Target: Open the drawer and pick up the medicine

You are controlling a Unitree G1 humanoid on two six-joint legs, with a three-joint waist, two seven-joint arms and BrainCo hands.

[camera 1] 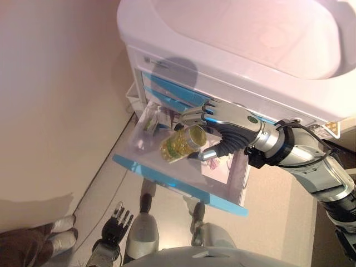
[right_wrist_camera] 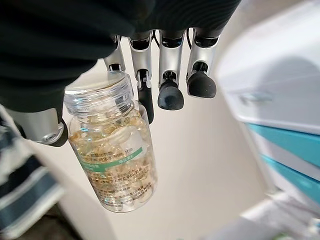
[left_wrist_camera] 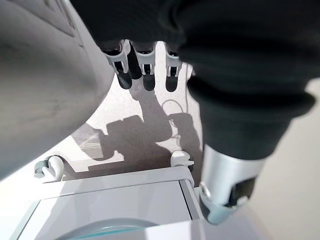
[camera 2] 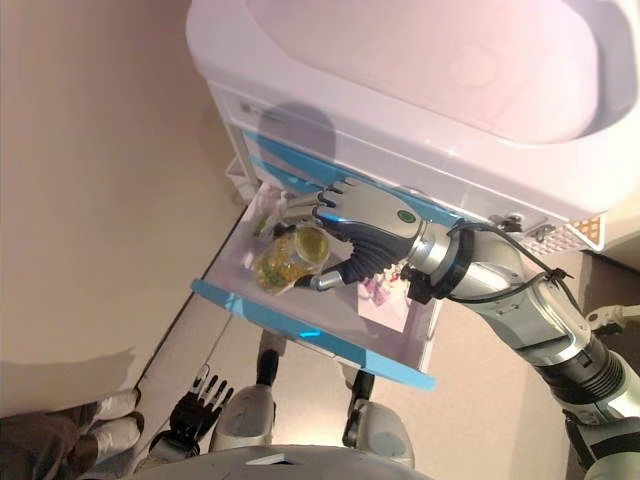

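We hold the bottle (right_wrist_camera: 117, 150) pinched in our right hand (camera 1: 222, 125) above the open drawer (camera 1: 178, 183); left hand (camera 1: 115, 222) hangs relaxed below it.

Right hand (right_wrist_camera: 150, 55) curled round the clear cap of a medicine bottle (right_wrist_camera: 116, 150), bottle full of yellow capsules with a green-striped label, hanging below the fingers (right_wrist_camera: 171, 75), blue-fronted white drawers (right_wrist_camera: 285, 145) beyond the fingertips

the right hand (camera 1: 222, 125) holds the medicine bottle (camera 1: 181, 144) above the open drawer (camera 1: 183, 186), left hand (camera 1: 114, 225) low beside it.
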